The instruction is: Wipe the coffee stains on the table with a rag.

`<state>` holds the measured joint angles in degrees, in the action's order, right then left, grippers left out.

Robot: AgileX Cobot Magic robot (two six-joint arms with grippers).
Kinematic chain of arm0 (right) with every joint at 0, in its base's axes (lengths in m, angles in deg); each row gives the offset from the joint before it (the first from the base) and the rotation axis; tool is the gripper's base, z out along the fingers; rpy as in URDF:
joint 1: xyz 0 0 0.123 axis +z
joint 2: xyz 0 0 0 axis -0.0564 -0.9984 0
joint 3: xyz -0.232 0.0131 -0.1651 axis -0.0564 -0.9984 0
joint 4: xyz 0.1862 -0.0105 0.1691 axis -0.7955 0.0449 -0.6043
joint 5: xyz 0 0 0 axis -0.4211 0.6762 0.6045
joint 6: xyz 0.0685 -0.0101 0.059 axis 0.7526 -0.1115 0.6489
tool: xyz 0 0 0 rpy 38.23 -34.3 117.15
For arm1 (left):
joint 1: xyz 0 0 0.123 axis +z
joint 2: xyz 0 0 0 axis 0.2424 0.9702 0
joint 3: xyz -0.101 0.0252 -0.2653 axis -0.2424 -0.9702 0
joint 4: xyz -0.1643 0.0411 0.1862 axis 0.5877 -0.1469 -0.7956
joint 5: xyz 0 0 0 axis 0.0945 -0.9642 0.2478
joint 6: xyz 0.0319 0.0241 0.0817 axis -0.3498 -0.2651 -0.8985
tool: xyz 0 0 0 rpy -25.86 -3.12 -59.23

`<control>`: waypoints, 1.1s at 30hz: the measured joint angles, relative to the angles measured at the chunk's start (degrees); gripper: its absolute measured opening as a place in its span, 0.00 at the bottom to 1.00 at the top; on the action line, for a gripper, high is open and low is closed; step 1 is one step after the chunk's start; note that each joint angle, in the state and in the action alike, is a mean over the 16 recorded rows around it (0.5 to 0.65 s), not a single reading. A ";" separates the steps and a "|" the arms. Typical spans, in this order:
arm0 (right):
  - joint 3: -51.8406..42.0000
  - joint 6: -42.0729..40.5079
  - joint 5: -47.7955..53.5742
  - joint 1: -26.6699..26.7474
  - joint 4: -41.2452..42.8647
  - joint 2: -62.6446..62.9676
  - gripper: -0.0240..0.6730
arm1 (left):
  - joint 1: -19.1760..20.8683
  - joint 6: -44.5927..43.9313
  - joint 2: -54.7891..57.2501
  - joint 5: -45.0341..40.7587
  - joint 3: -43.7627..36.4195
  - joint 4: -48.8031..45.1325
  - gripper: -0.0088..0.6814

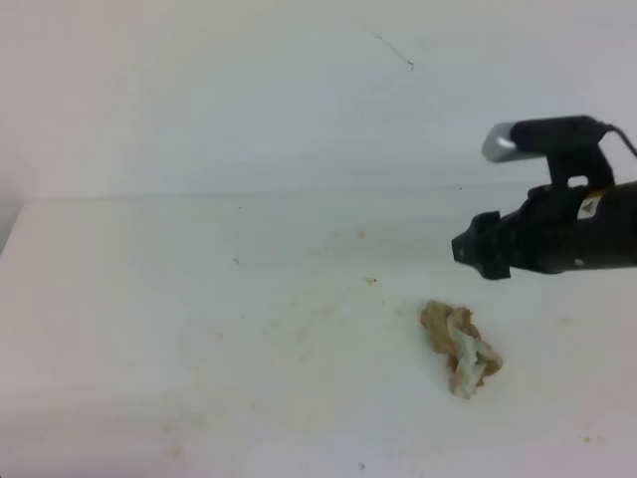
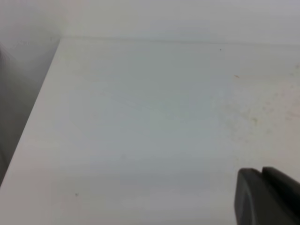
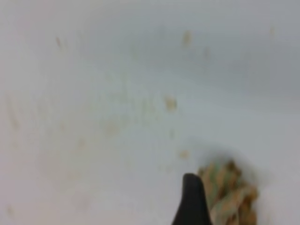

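Note:
The rag (image 1: 461, 349) lies loose on the white table (image 1: 149, 299) as a lumpy tan and pale green wad; nothing holds it. My right gripper (image 1: 476, 257) hovers just above and behind it, open and empty. In the right wrist view one dark fingertip (image 3: 190, 199) shows at the bottom edge, with the rag (image 3: 232, 197) right beside it. Of the coffee stains, only small brown specks (image 1: 370, 282) and faint smears (image 3: 169, 103) show left of the rag. The left wrist view shows only a dark corner of my left gripper (image 2: 267, 199) above bare table.
The table's far edge meets a pale wall (image 1: 299, 100). In the left wrist view the table's left edge (image 2: 33, 117) drops off to a grey floor. Faint specks (image 2: 253, 119) dot the surface at the right.

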<state>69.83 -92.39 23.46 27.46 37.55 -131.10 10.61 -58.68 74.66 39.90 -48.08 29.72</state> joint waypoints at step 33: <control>-24.18 8.79 -4.07 0.00 20.01 48.96 0.04 | 0.00 0.00 0.10 -0.05 0.00 0.00 0.01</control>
<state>45.65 -83.60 19.39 27.46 57.55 -82.13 10.61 -58.68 74.77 39.85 -48.08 29.72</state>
